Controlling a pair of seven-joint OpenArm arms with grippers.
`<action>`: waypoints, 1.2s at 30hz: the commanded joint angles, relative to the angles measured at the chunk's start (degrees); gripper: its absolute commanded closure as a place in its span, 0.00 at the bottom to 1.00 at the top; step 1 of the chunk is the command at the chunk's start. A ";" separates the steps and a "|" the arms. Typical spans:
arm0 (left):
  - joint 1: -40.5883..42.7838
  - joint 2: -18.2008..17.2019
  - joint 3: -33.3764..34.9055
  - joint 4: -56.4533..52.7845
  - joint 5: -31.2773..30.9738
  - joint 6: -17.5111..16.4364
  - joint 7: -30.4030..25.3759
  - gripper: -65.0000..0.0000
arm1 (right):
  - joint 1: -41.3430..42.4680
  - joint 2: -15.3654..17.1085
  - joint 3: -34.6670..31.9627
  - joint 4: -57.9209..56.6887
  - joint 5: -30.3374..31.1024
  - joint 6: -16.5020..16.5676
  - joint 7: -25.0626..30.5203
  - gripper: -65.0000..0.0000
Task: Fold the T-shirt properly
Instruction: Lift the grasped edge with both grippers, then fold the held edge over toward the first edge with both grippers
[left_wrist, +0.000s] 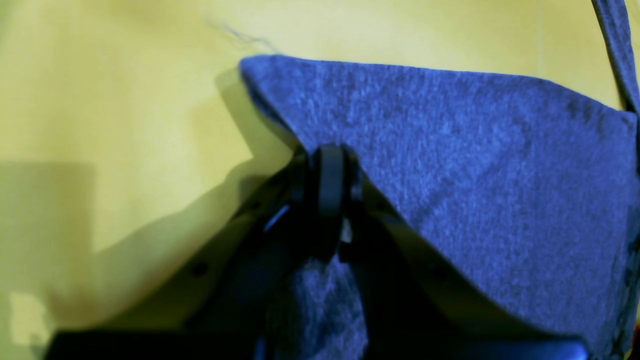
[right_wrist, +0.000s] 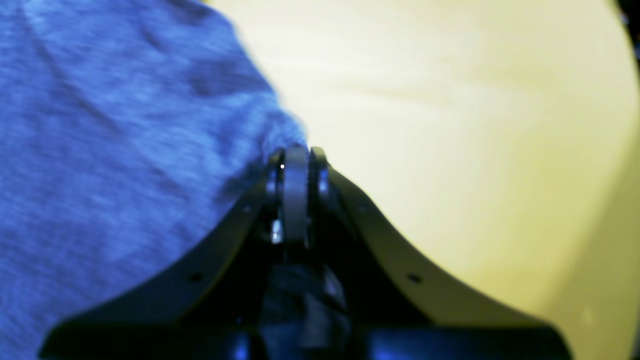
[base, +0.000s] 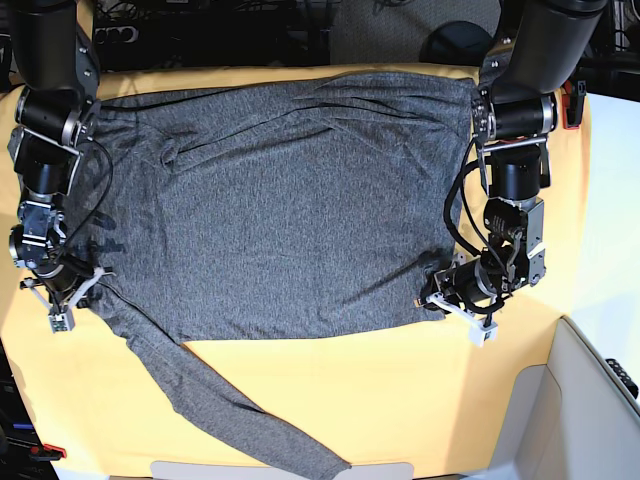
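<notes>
Grey knit, thin and slack: the shirt (base: 290, 200) lies spread over the yellow cloth (base: 400, 400), filling most of the base view from 9 to 3 o'clock, with one long sleeve (base: 215, 400) trailing off toward 6.

Left gripper (base: 462, 292), at about 4 o'clock in base view, has its fingers pinched together on the shirt's lower corner. In the left wrist view, fabric runs between the jaws (left_wrist: 330, 175) and bunches behind them.

Right gripper (base: 62, 282), at 9 o'clock, is likewise closed down on the opposite edge. The right wrist view shows cloth gathered at the tips (right_wrist: 296, 165).

Risks, as I judge them:
- Both grips sit right at the hem. Thin knit could slide out under tension if I lift fast.
- Uneven lift between the arms would skew the fold line.
- The loose sleeve at 6 o'clock may drag or tuck under, spoiling the fold.
- A jaw may have caught the yellow cloth too, and I cannot rule this out.

Hard to make out:
- Both wrist views are blurred and colour-shifted, so the shirt reads blue.
- How many layers each gripper holds is not visible.
- The other sleeve is bunched near 10 o'clock, and its full lie is unclear.
- The shirt's far edge is partly hidden by the arms.
</notes>
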 joint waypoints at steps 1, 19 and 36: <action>-1.66 -0.38 -0.10 3.51 -0.85 -0.37 -0.41 1.00 | 1.57 1.05 0.20 2.13 0.82 -0.32 1.54 1.00; 11.00 -3.54 -0.28 31.03 -0.94 -0.46 7.50 1.00 | -11.09 1.92 0.29 20.59 1.00 -0.32 1.54 1.00; 25.86 -3.63 -5.55 61.18 -0.94 -0.63 16.64 1.00 | -27.36 1.84 12.78 38.09 1.00 0.12 1.54 1.00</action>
